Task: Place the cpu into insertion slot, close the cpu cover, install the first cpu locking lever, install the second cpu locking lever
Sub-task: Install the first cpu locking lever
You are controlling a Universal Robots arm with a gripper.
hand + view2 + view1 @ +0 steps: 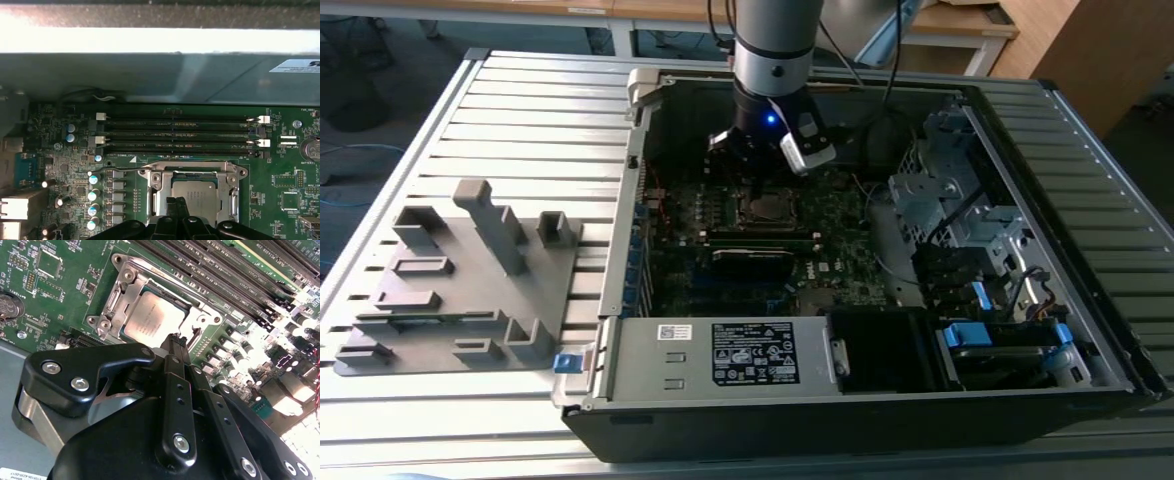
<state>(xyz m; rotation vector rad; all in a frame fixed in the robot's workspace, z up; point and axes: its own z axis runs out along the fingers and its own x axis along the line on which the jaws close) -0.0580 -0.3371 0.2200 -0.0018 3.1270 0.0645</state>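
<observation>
The open computer case (pixel 624 250) lies on a slatted table (pixel 467 120), its walls rising around the arm. On the green motherboard (pixel 50 295), the insertion slot (pixel 761 208) sits just beside the long memory slots (pixel 180 135). The cpu cover (pixel 125 300) lies flat over it, and the cpu (pixel 152 317) shows through its window. The gripper (pixel 175 341), fingers pressed together and empty, has its tip at the cover's edge; contact is unclear. A thin wire lever (pixel 117 170) juts sideways from the frame.

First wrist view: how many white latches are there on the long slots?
4. Two white latches sit at one end of the long slots, and two at the other end. Others may be hidden.
</observation>
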